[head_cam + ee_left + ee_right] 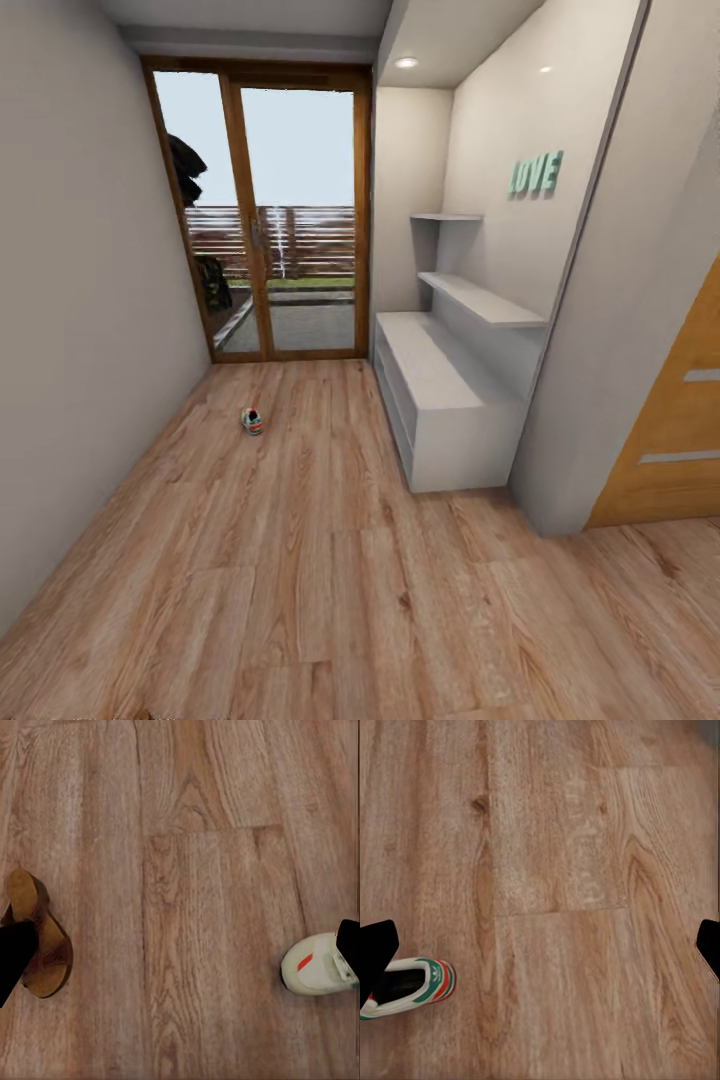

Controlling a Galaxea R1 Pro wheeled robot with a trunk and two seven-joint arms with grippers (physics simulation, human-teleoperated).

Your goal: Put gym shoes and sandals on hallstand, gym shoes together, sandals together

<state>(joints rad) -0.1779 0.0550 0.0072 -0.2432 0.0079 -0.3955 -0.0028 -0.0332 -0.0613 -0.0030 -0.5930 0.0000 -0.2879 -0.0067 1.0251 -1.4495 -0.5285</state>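
Two black fingers of the left claw [180, 960] stand wide apart at the two edges of the left wrist view, so this claw is open and holds nothing. Under it is only the wood floor [195, 870]. One brown sandal [37, 945] lies flat on the planks just beside one finger [13, 952], which covers a part of it. Beside the other finger, a white shoe [319, 964] with a red mark lies on the floor, and the finger hides its far end. The right claw [544, 952] is open too, with its two fingers far from each other and bare floor between them. A white shoe with green and red stripes [412, 986] lies on the floor next to one finger [375, 952] of this claw, partly behind it. In the head view, one small shoe [251, 421] lies alone on the floor, far ahead toward the glass door [265, 210]. The pale grey shoe rack [440, 390] stands along the wall, well apart from that shoe. I see nothing on its bench top; its lower shelves are hard to see.
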